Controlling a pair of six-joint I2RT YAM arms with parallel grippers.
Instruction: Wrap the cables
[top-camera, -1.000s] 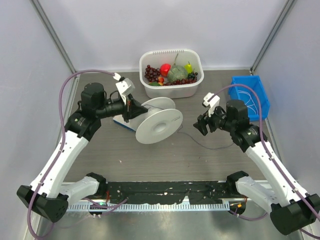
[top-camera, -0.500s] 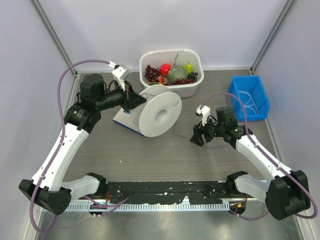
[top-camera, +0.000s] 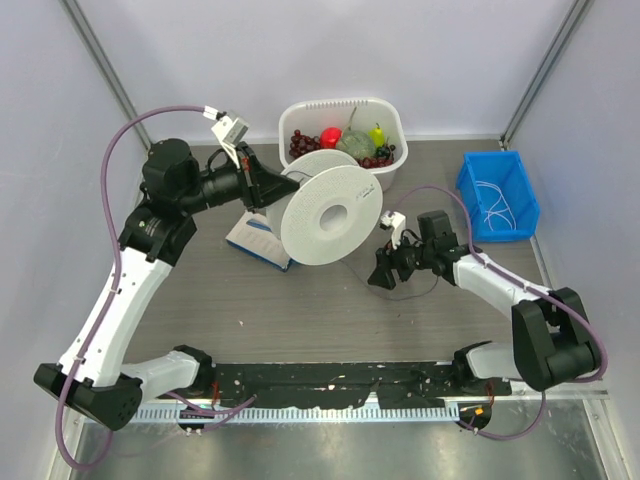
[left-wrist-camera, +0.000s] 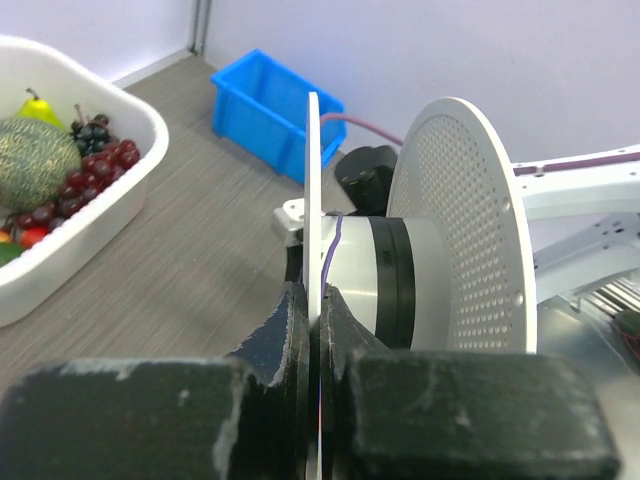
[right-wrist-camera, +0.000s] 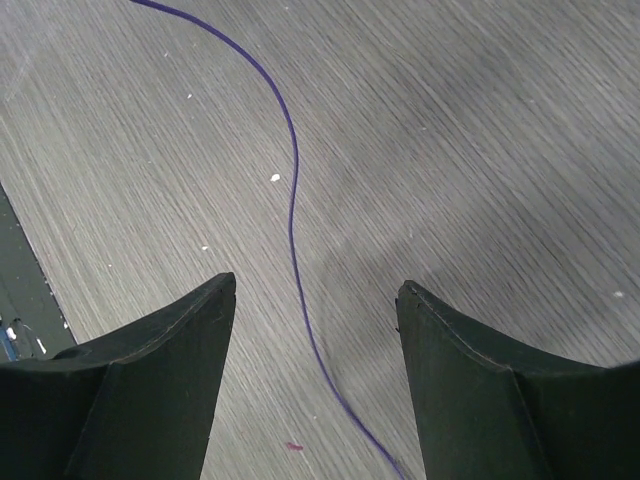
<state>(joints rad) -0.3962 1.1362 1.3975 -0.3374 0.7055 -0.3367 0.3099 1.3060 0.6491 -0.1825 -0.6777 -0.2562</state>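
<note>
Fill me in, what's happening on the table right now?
The left tool is clamped on one flange of the white spool, holding it. A thin purple cable crosses the spool's hub and trails onto the table. The right tool is open, low over the table, with the cable lying between its fingers, not yet gripped.

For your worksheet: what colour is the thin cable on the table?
The cable is purple; clearest in the right wrist view.

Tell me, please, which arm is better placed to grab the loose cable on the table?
The right one. The right claw is open, directly over the thin purple cable on the table, and the strand shows between its fingers. The left claw is shut on the flange of the white spool, so it is occupied.
</note>
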